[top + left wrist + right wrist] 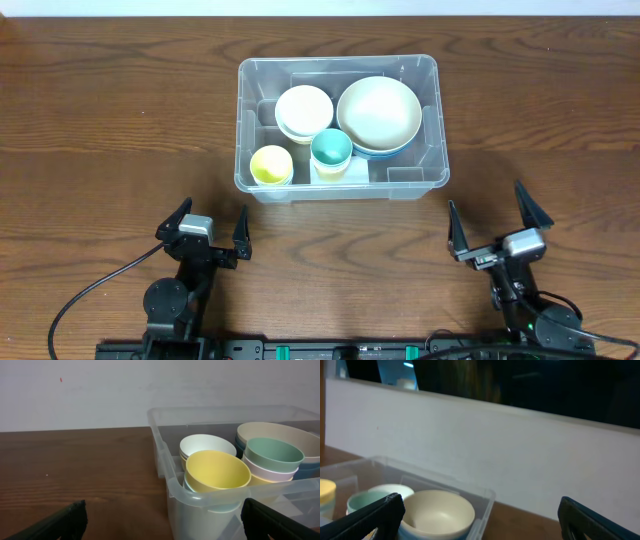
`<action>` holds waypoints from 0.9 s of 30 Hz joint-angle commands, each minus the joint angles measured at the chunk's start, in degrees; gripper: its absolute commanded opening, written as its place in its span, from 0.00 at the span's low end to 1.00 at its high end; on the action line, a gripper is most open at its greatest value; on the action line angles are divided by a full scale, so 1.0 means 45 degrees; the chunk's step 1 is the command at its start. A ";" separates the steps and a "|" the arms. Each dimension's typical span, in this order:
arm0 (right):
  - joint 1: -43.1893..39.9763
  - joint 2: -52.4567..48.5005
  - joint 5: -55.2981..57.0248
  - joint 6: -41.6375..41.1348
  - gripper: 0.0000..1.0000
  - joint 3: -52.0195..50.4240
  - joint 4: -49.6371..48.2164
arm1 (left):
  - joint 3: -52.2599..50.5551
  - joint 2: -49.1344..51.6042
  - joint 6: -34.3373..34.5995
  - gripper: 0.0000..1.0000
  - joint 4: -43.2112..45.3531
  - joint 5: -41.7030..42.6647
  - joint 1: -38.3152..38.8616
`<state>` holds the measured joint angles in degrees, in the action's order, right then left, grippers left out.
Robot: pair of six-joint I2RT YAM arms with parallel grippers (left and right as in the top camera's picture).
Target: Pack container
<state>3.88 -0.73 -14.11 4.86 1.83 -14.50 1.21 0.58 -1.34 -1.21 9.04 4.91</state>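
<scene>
The container (430, 70) is a large clear plastic bin in the middle of the wooden table. Inside stand a big cream bowl (378, 112) stacked on a blue one, a white bowl stack (304, 110), a yellow cup (271, 164) and a teal cup (331, 149). My left gripper (208, 222) rests open near the table's front, short of the bin's front left corner (172, 487). My right gripper (495, 215) stands open to the front right of the bin, with nothing between its fingers. In the right wrist view the cream bowl (440, 512) shows low at left.
Black arm bases and cables (90, 295) lie along the table's front edge. A pale wall (100, 395) rises behind the table's far edge. Bare wood (100, 110) stretches left and right of the bin.
</scene>
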 commanded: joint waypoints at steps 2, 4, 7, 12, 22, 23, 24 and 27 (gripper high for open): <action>0.0092 0.0102 0.0359 0.0714 0.99 -0.0335 -0.0131 | -0.0219 -0.0078 -0.0078 0.98 -0.0442 0.0185 -0.0053; 0.0092 0.0102 0.0525 0.1010 0.99 -0.0335 -0.0107 | -0.0219 -0.0078 -0.0078 0.98 -0.0442 0.0185 -0.0053; 0.0044 0.0102 0.0534 0.1273 0.99 -0.0335 0.0170 | -0.0219 -0.0078 -0.0078 0.98 -0.0442 0.0185 -0.0053; 0.0029 0.0102 0.0811 0.1273 0.99 -0.0335 0.1880 | -0.0219 -0.0078 -0.0078 0.98 -0.0442 0.0185 -0.0053; -0.0015 0.0102 0.2040 0.1273 0.99 -0.0335 0.3497 | -0.0219 -0.0078 -0.0078 0.98 -0.0442 0.0185 -0.0053; -0.0034 0.0102 0.2040 0.1273 0.99 -0.0335 0.3604 | -0.0219 -0.0078 -0.0078 0.98 -0.0442 0.0185 -0.0053; -0.0039 0.0102 0.2040 0.1268 0.99 -0.0335 0.3798 | -0.0219 -0.0078 -0.0078 0.98 -0.0442 0.0185 -0.0053; -0.0039 0.0102 0.2127 0.1268 0.99 -0.0335 0.4095 | -0.0219 -0.0078 -0.0078 0.98 -0.0442 0.0185 -0.0053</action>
<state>3.88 -0.69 -5.87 9.76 0.40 3.49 1.21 0.60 -1.37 -1.21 9.02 4.91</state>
